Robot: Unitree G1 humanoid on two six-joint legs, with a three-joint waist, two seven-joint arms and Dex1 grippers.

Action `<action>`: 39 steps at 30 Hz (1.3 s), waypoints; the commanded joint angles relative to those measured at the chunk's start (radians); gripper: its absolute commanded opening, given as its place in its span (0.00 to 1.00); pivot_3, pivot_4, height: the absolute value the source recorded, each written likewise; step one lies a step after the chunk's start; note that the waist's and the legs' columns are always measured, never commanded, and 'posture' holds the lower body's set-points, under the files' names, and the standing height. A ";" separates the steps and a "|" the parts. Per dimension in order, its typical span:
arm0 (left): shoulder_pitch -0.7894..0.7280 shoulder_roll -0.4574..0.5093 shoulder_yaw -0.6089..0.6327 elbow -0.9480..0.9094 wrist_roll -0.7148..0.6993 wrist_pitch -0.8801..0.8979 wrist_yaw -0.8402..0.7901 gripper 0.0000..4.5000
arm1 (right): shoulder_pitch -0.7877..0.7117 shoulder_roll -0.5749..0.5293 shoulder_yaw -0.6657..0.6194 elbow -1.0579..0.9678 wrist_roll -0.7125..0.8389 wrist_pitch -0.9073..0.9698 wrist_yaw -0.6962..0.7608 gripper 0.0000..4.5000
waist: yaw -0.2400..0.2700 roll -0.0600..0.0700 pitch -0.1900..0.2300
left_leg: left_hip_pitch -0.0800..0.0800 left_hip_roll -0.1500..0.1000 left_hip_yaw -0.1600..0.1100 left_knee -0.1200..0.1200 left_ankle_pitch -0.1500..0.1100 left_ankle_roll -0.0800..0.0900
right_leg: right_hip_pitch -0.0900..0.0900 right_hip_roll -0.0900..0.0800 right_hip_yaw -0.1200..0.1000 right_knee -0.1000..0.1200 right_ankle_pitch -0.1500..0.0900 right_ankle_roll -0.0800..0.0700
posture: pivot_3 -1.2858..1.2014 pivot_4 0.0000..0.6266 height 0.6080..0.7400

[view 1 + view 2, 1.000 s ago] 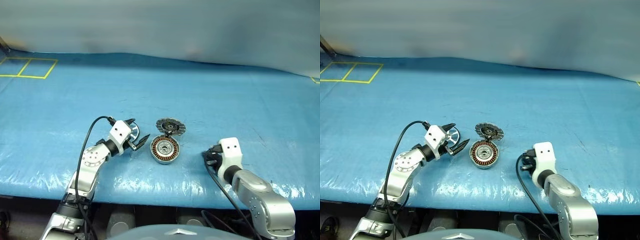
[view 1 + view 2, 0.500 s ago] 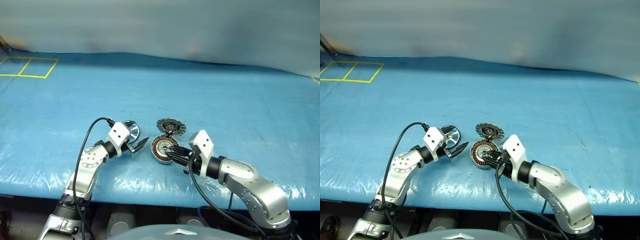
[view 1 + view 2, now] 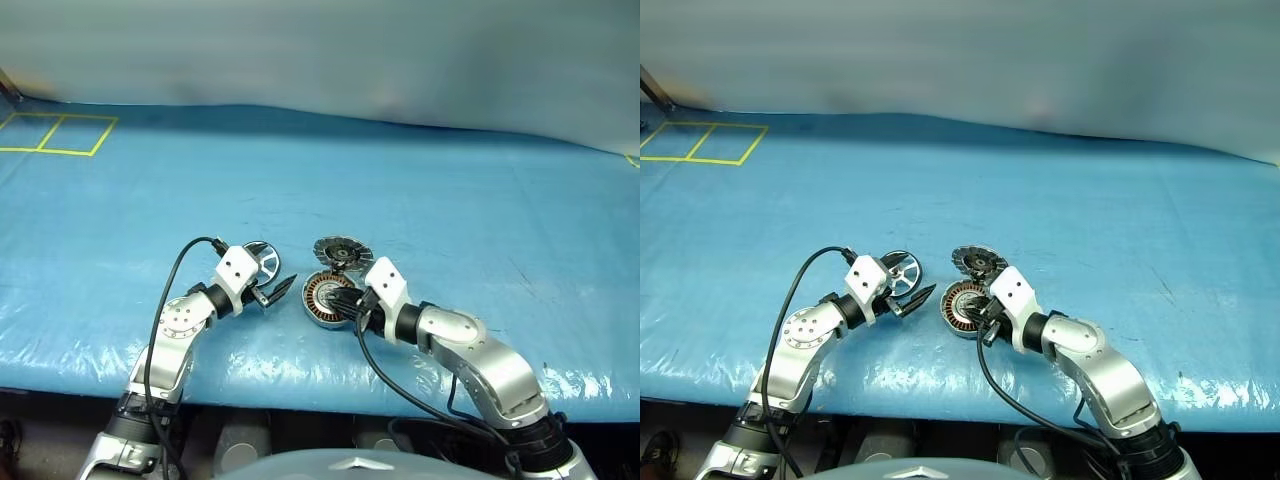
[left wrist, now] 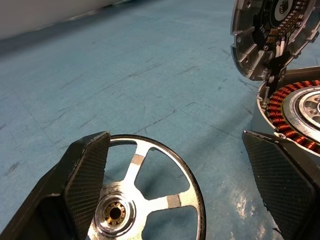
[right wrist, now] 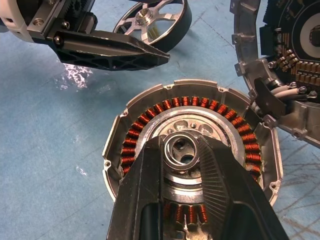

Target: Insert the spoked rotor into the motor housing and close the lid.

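A blue sheet [image 3: 420, 200] covers the table; yellow tape squares [image 3: 55, 135] lie far beyond the left claw [image 3: 270, 272].

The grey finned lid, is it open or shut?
Open. The round grey finned lid stands tipped up beside the silver motor housing, whose copper windings show.

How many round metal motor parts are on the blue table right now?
3. The spoked wheel sits between the left pincer's fingers, the copper-wound housing lies under the right pincer, and the hinged lid stands open behind the housing.
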 commanded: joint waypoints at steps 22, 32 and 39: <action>0.001 0.003 0.003 -0.048 0.010 0.007 0.008 1.00 | -0.037 -0.006 0.038 0.036 -0.055 -0.050 0.003 0.15 | 0.000 0.000 0.000 | 0.001 0.000 0.000 0.000 0.000 0.000 | 0.001 0.000 0.000 0.000 0.000 0.000 | 0.52 0.24 1.00; -0.008 0.000 0.001 -0.039 0.012 0.004 0.009 1.00 | -0.036 -0.007 0.047 0.026 -0.068 -0.067 0.006 0.64 | 0.000 0.000 0.000 | 0.001 0.000 0.000 0.000 0.000 0.000 | 0.001 0.000 0.000 0.000 0.000 0.000 | 0.52 0.24 1.00; -0.004 -0.001 0.001 -0.039 0.015 0.004 0.013 1.00 | -0.040 0.026 0.021 0.027 -0.027 -0.053 0.008 0.64 | 0.000 0.000 0.000 | 0.001 0.000 0.000 0.000 0.000 0.000 | 0.001 0.000 0.000 0.000 0.000 0.000 | 0.52 0.24 1.00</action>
